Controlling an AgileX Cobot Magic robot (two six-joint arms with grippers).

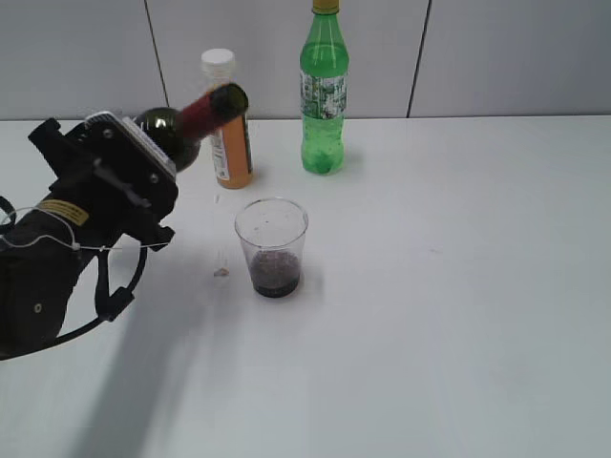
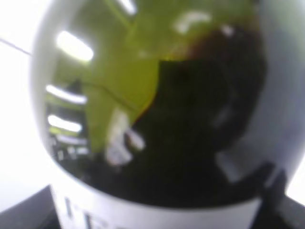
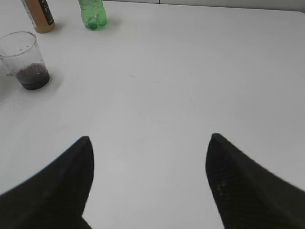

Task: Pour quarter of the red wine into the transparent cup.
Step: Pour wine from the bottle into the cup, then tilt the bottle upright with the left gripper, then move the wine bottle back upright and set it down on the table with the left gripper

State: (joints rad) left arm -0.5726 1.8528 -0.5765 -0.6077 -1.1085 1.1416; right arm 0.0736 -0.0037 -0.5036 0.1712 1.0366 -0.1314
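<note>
three bottles and one cup share the white counter (image 1: 458, 286) with me. my left jaws (image 1: 143, 181) are clamped around the wine bottle (image 1: 191, 116), tilted with its maroon neck pointing up and right, above and left of the transparent cup (image 1: 272, 246). dark wine (image 2: 190, 143) pools in the bottle's body. the cup stands upright with a shallow layer of red wine (image 1: 276, 273) at its bottom. behind it stand the orange juice bottle (image 1: 229, 134) and green soda bottle (image 1: 325, 91). my right jaws (image 3: 147, 162) hang spread apart over bare counter, holding nothing.
</note>
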